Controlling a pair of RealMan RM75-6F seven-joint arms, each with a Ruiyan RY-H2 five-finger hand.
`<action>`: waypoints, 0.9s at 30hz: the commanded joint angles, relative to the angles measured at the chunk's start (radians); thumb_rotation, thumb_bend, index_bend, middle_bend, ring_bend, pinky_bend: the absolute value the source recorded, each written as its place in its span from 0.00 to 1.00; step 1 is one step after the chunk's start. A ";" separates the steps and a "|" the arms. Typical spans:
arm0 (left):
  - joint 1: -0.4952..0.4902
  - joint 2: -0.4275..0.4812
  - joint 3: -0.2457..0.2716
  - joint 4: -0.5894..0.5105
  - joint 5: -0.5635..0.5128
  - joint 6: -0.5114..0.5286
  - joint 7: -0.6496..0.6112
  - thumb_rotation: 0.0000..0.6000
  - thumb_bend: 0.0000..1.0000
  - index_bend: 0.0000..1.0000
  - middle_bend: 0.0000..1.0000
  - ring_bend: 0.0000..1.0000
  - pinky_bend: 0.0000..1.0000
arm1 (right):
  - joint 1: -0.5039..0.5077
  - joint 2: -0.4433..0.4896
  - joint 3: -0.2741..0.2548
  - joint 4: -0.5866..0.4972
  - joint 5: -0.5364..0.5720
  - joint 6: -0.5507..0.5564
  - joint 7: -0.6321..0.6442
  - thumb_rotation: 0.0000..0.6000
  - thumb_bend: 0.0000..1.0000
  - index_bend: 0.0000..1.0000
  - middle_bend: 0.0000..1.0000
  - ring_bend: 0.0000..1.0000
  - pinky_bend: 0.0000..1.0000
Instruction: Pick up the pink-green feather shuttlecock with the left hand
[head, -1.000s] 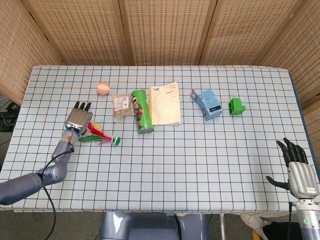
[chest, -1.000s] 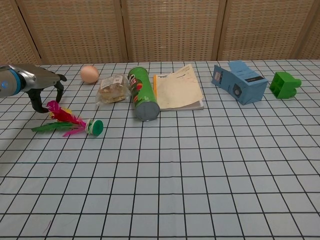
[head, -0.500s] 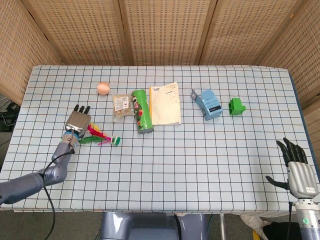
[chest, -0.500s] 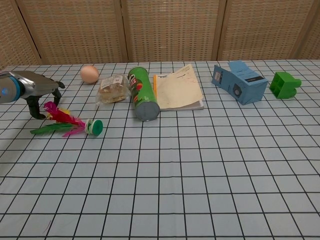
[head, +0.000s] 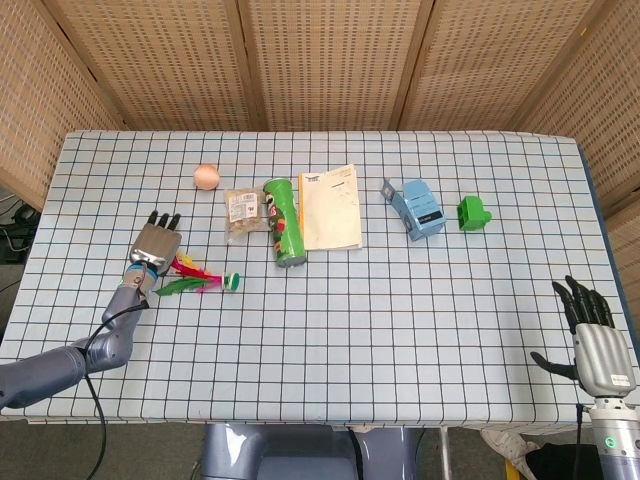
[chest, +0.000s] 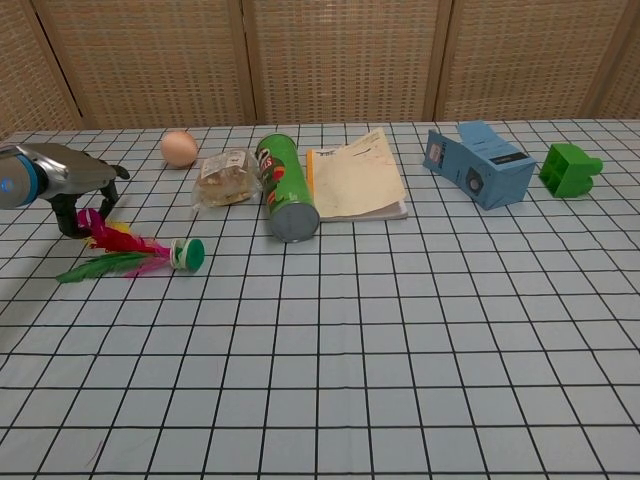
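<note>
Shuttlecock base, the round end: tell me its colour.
The shuttlecock has a green base with a white rim; the chest view shows it best.

Left hand (chest: 62, 185) cut off at frame edge.

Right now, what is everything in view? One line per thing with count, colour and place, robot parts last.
feather shuttlecock: 1, pink-green, table's left, lying flat
ball: 1, orange, far left
snack packet: 1, clear with brown contents, left of the can
chip can: 1, green, lying on its side, centre-left
booklet: 1, cream, right of the can
box: 1, blue, centre-right
block: 1, green, right of the box
table: 1, light blue grid cloth
left hand: 1, grey, over the shuttlecock's feathers
right hand: 1, dark, above the table's near-right corner
</note>
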 joint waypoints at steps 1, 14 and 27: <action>-0.001 0.001 0.003 -0.001 -0.003 -0.001 0.000 1.00 0.37 0.58 0.00 0.00 0.00 | 0.000 0.000 0.000 0.001 0.000 0.000 0.000 1.00 0.07 0.03 0.00 0.00 0.00; -0.018 0.052 0.013 -0.078 0.000 0.040 0.001 1.00 0.43 0.60 0.00 0.00 0.00 | -0.001 0.001 0.001 -0.001 -0.003 0.004 0.009 1.00 0.07 0.03 0.00 0.00 0.00; -0.047 0.176 0.002 -0.282 0.030 0.139 0.033 1.00 0.43 0.60 0.00 0.00 0.00 | -0.003 0.010 0.001 -0.006 -0.012 0.011 0.030 1.00 0.07 0.03 0.00 0.00 0.00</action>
